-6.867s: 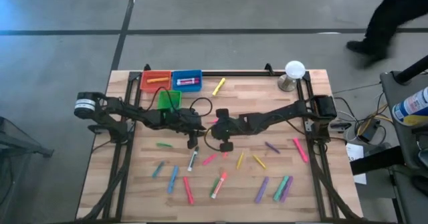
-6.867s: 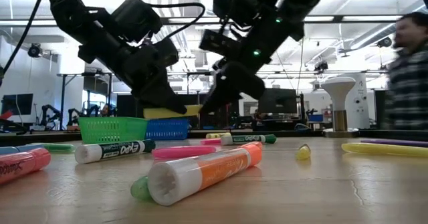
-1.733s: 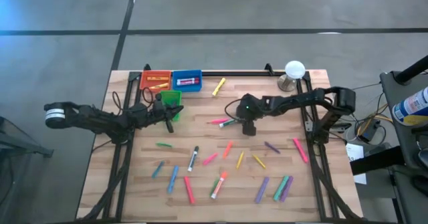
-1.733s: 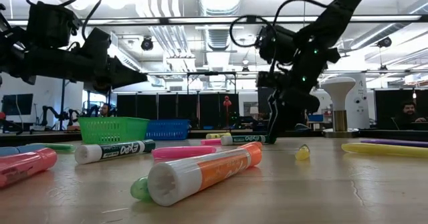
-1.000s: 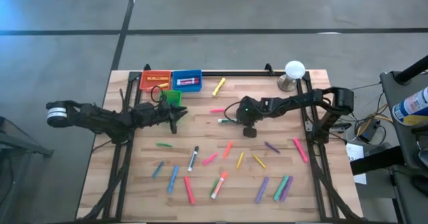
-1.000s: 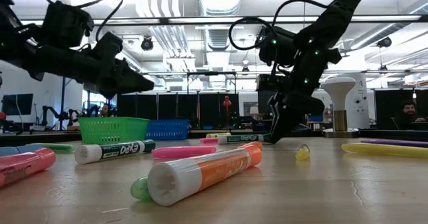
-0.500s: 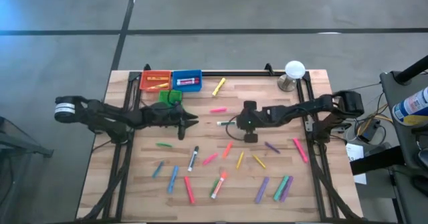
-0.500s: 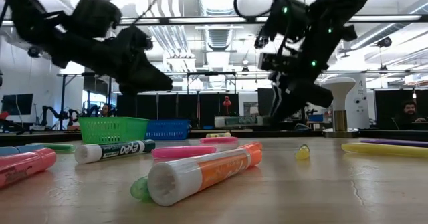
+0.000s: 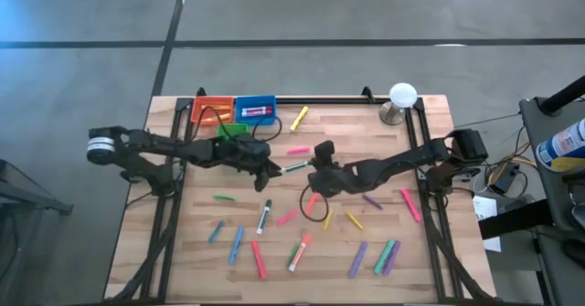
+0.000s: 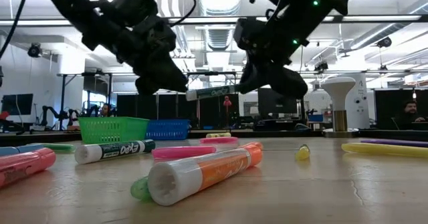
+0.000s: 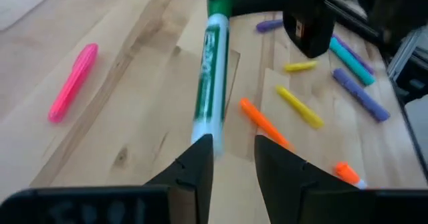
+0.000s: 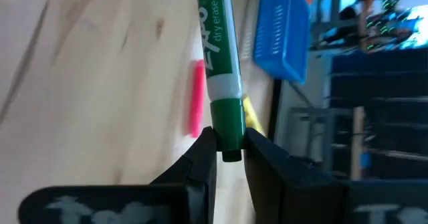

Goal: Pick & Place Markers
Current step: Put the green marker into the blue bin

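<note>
From above, we have brought both arms to the middle of the worktop (image 9: 430, 251). A second ago the green marker (image 9: 294, 167) lay on the wood beside the right pincer (image 9: 317, 171); now that pincer carries it in the air, cap end pinched, barrel pointing toward the left pincer (image 9: 272, 168), which has swung in from beside the bins to meet it. The rest of the markers (image 9: 302, 242) lie scattered over the near half, and the orange bin (image 9: 211, 110), blue bin (image 9: 255, 110) and green bin (image 9: 234, 132) sit at the far left corner.

In the low view, the green marker (image 10: 212, 91) hangs level between the 2 arms, well above the wood, where half a second ago it sat lower beside the right arm only. The left pincer (image 10: 182, 85) is just at its white end; the right pincer (image 10: 244, 85) holds the other end.

From the left wrist, our left pincer (image 11: 232, 150) stands spread, 1 finger (image 11: 198, 158) either side of the white tip of the green marker (image 11: 211, 77), not yet pressed on it as far as we can tell.

From the right wrist, the right pincer (image 12: 229, 150) is clamped on the dark green cap of the marker (image 12: 217, 47), with the blue bin (image 12: 284, 30) beyond.

We judge this a hand-over: the marker is lifted and offered, and the left pincer has yet to take it toward a bin.
</note>
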You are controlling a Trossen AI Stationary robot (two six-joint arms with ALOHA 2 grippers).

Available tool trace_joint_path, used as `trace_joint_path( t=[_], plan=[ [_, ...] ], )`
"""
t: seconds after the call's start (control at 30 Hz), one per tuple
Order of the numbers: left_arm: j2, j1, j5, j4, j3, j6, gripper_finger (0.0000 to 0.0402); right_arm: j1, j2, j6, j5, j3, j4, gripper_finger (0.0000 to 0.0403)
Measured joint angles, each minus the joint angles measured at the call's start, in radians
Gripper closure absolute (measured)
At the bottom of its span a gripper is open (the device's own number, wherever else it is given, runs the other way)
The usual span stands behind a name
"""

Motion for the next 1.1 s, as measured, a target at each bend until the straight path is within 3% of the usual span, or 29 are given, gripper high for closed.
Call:
trace_joint_path(
  t=[0.47,1.1],
  plan=[
    [0.069,0.0,-0.028,-0.011,0.062,0.021,0.0294,0.019,0.109,-0.154,0.017,0.162,-0.005,0.0346],
    [0.07,-0.026,-0.116,-0.025,0.062,0.281,0.0294,0.019,0.113,-0.093,-0.059,0.183,0.016,0.0346]
  ],
)
